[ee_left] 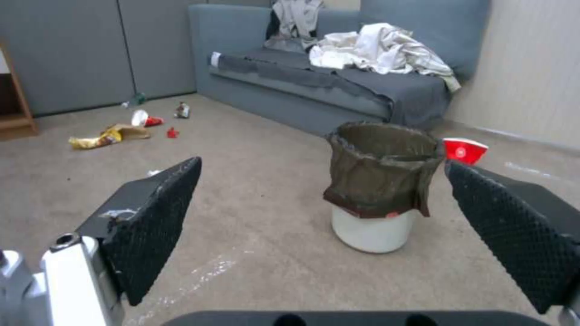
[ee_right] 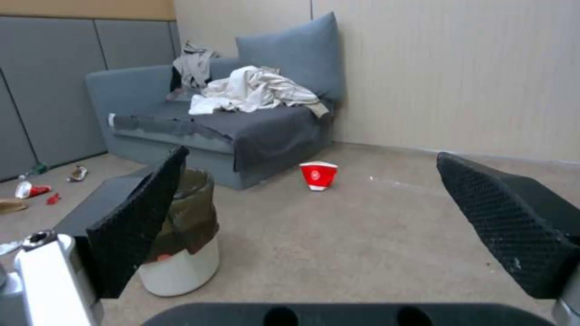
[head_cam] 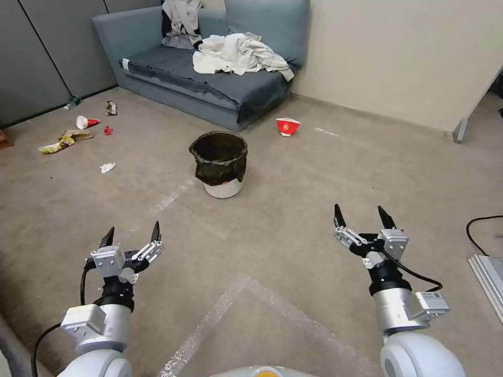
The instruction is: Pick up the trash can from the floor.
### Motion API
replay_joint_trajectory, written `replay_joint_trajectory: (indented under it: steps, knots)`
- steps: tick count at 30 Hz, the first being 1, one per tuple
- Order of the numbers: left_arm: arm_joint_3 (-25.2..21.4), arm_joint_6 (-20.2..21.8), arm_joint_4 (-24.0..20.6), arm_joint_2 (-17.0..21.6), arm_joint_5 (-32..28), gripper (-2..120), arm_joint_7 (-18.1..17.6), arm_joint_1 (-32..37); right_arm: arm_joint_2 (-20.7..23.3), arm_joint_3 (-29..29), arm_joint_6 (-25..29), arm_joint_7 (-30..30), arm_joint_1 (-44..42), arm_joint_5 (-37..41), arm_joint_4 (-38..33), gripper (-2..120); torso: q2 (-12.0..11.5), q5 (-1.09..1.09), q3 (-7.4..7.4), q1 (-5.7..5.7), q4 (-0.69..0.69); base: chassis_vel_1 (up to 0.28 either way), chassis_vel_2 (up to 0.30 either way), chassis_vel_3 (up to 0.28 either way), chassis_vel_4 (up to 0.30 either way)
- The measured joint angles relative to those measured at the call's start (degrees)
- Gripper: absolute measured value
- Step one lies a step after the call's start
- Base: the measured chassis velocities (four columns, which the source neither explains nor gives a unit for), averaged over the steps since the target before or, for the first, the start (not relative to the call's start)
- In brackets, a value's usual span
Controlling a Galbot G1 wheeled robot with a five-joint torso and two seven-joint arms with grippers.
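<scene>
A: Head view: the trash can (head_cam: 219,164) stands upright on the floor (head_cam: 293,220), out in open carpet just in front of the sofa (head_cam: 209,73), well apart from both arms. Where do the claws stand?

B: The left claw (head_cam: 131,235) and the right claw (head_cam: 364,215) both hover high above the near carpet, each spread wide and holding nothing.

A: Which one should go in?

B: My judgement is the left; in its wrist view the can sits between its fingers (ee_left: 154,222), nearly lined up. The black bag liner (ee_left: 380,174) is loose and crinkly, so a pinch on the film alone would likely slip.

A: So?

B: Close over the rim, one finger inside and one outside, catching plastic wall under the liner. Lift straight so it stays upright, and steer clear of the red-and-white bowl (head_cam: 287,126) beyond it.
</scene>
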State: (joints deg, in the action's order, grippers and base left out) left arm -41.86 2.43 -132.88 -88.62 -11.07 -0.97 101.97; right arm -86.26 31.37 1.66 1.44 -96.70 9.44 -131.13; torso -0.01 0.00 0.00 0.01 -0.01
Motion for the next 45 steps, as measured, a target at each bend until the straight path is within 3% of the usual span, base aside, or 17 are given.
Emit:
replay_joint_trajectory:
  steps: [13,31,32,38,45]
  knots:
    - [-0.10,0.12,0.08,0.01,0.00,100,-0.12,-0.38,0.30,-0.04,0.24,0.66,0.07,0.17,0.02,100,0.00,-0.01,0.00,0.00,0.01,-0.124,0.106,0.123,-0.105]
    - [-0.47,0.22,0.19,0.19,-0.02,100,-0.46,-0.60,0.52,-0.27,0.34,1.28,-0.06,0.18,-0.10,100,-0.01,-0.02,0.00,0.00,0.00,-0.299,0.300,0.299,-0.296]
    - [-0.50,0.24,0.20,0.21,-0.02,100,-0.50,-0.66,0.57,-0.28,0.34,1.30,-0.07,0.18,-0.10,100,0.00,0.05,0.01,0.00,0.01,-0.382,0.373,0.378,-0.349]
    - [-0.48,0.26,0.49,0.22,-0.02,100,-0.64,-0.85,0.71,-0.27,1.57,2.09,0.22,0.16,0.04,100,-0.01,-0.02,0.01,0.01,0.02,-0.347,0.350,0.357,-0.337]
    - [-0.42,0.27,0.55,0.12,0.01,100,-0.68,-0.93,0.89,-0.32,2.84,3.05,0.24,0.11,0.39,100,-0.01,0.00,0.00,0.01,0.01,-0.107,0.123,0.081,-0.107]
